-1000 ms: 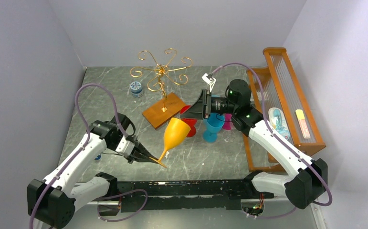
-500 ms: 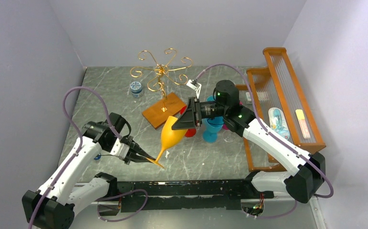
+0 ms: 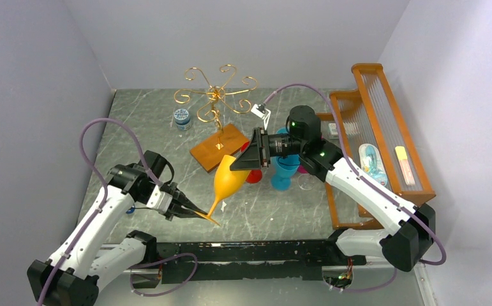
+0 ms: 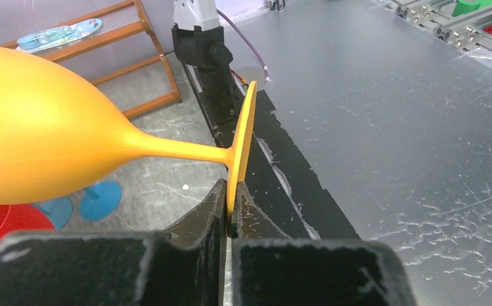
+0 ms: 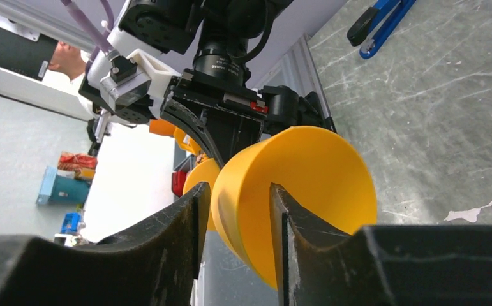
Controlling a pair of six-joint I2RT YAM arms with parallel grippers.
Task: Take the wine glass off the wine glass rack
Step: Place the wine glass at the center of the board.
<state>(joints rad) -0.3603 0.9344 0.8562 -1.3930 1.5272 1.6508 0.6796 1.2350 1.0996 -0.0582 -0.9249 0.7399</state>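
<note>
Wine glass [image 3: 229,182], orange, off the wine glass rack [image 3: 220,148], held above the middle of the desk [image 3: 147,127], just at 6 o'clock from the rack's brown wooden base. Steeply tilted: foot low toward 7 o'clock, mouth up toward 12 o'clock.

Left claw [image 3: 202,215], reaching in from 9 o'clock, pinched tight on the rim of the round foot. In the left wrist view, foot disc edge-on between the two black fingers, stem and bowl leading off toward 9 o'clock.

Right claw [image 3: 238,164], reaching in from 3 o'clock, at the mouth of the bowl, about half spread. In the right wrist view, one finger on either side of the bowl's rim edge; impossible to tell whether the pads press it.

Blue glass [image 3: 284,171] and red glass [image 3: 254,176] on the desk at 3 o'clock of the orange one, under the right arm. Orange wooden frame [image 3: 383,121] along the desk's 3 o'clock edge.
</note>
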